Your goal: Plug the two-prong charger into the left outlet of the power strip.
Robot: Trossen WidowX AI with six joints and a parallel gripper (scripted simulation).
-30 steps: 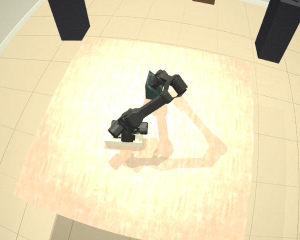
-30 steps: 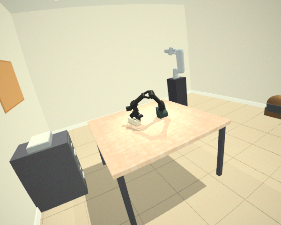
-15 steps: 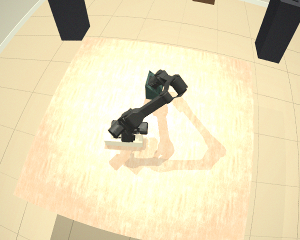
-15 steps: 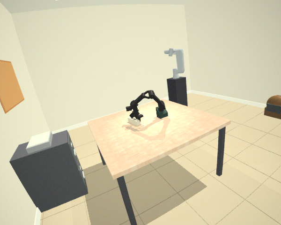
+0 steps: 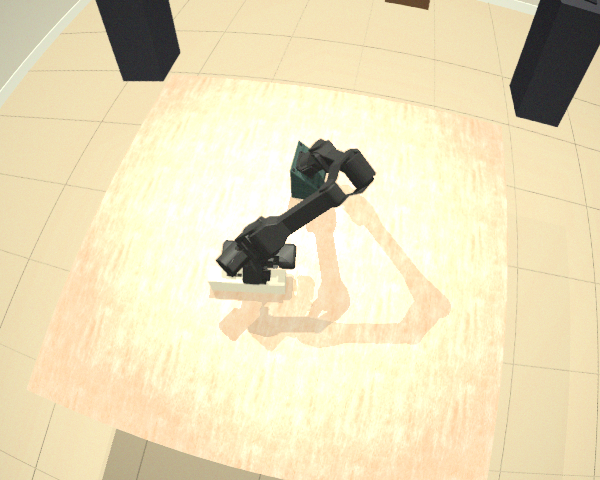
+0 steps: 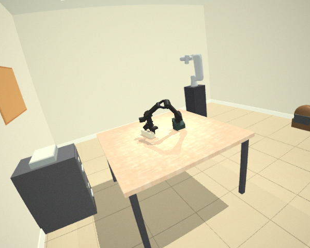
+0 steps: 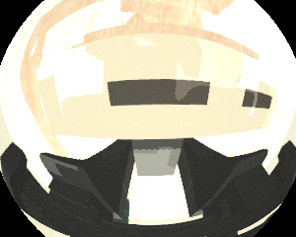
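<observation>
On a pale wood-grained table (image 5: 419, 361) (image 6: 203, 144), a black robot arm (image 5: 310, 209) (image 6: 153, 108) bends over a cream power strip (image 5: 248, 286) (image 6: 148, 133) (image 7: 158, 120), its gripper (image 5: 256, 276) (image 6: 151, 130) (image 7: 155, 132) clamped on the gray charger (image 7: 157, 160), which sits right over the strip; whether its prongs are in, I cannot tell.
</observation>
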